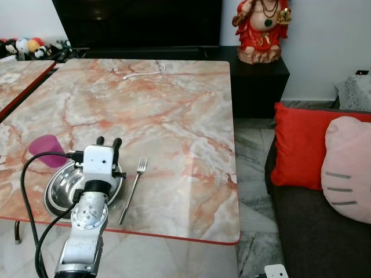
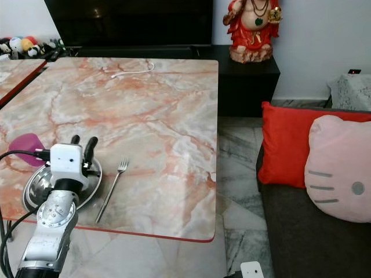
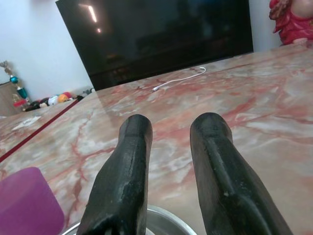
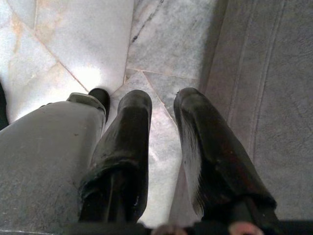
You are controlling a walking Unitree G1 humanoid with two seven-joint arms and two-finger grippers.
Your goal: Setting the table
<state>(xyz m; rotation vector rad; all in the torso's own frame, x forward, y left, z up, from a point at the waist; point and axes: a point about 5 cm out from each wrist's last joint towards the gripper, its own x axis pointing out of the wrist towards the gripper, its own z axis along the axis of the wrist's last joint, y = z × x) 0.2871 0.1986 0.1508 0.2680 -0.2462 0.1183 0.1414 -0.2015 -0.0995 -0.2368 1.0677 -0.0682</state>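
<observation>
A steel bowl (image 1: 61, 191) sits near the front edge of the marble table (image 1: 174, 116). A purple cup (image 1: 45, 149) stands just behind it on the left, and a fork (image 1: 133, 188) lies to its right, tines pointing away. My left gripper (image 1: 108, 141) hovers over the bowl's far side, pointing toward the back of the table. Its fingers (image 3: 132, 147) are slightly apart and hold nothing. In the left wrist view the bowl's rim (image 3: 168, 218) and the cup (image 3: 27, 203) lie below the fingers. My right gripper (image 4: 161, 100) hangs idle over the floor, open and empty.
A white cable (image 1: 143, 72) lies at the table's far end. A second marble table (image 1: 17, 75) adjoins on the left. Right of the table are tiled floor (image 1: 252, 156) and a sofa with a red cushion (image 1: 298, 145) and pink pillow (image 1: 348, 168). A red statue (image 1: 261, 29) stands on a black cabinet.
</observation>
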